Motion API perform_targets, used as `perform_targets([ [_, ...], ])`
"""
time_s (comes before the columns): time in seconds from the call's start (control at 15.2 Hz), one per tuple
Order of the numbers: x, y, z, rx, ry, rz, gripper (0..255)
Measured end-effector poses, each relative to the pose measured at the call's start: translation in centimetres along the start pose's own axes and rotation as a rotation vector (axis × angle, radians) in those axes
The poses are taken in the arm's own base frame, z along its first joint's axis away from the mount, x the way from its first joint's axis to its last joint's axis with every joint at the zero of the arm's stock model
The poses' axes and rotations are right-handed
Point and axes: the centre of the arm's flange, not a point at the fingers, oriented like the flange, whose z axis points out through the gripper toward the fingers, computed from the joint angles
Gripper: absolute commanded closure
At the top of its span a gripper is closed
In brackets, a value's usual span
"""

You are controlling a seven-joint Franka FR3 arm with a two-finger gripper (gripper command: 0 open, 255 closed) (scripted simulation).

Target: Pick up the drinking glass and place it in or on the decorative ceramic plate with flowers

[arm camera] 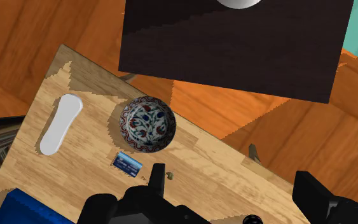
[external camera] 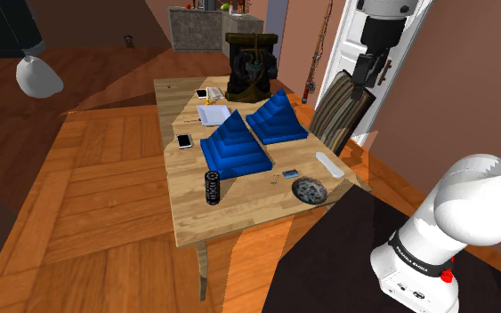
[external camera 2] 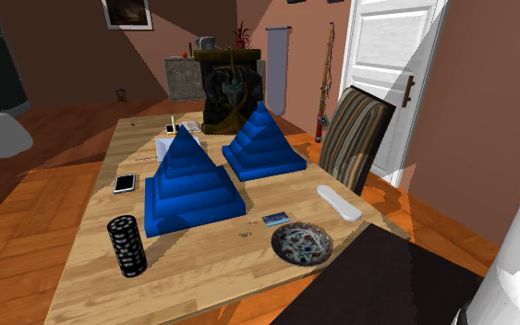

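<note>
The drinking glass [external camera: 213,187] [external camera 2: 127,245] is a dark, dotted cylinder standing upright near the front edge of the wooden table [external camera: 239,218]. The flowered plate [external camera: 311,191] [external camera 2: 301,243] [arm camera: 147,124] lies flat near the table's front corner, on the shoulder view's right. My gripper [external camera: 367,76] [arm camera: 234,207] hangs high above the table's right side, far from both. In the wrist view its black fingers [arm camera: 327,197] stand apart with nothing between them, and the plate lies far below them.
Two blue stepped pyramids [external camera: 237,147] [external camera: 275,118] stand mid-table behind the glass and plate. A white oblong object [arm camera: 61,123], a small blue card [arm camera: 128,164], a phone [external camera: 184,140], papers and a dark backpack [external camera: 251,67] also lie there. A striped chair [external camera: 339,111] stands beside the table.
</note>
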Motion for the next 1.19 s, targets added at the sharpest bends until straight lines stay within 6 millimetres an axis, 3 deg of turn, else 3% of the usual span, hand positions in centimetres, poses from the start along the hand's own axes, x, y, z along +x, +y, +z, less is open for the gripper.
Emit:
perform_targets([
  [0.26,1.8,-1.0,1.8,0.0,-0.002,-0.003,0],
  [1.19,15.3,-6.7,12.7,-0.001,-0.007,-0.02,0],
])
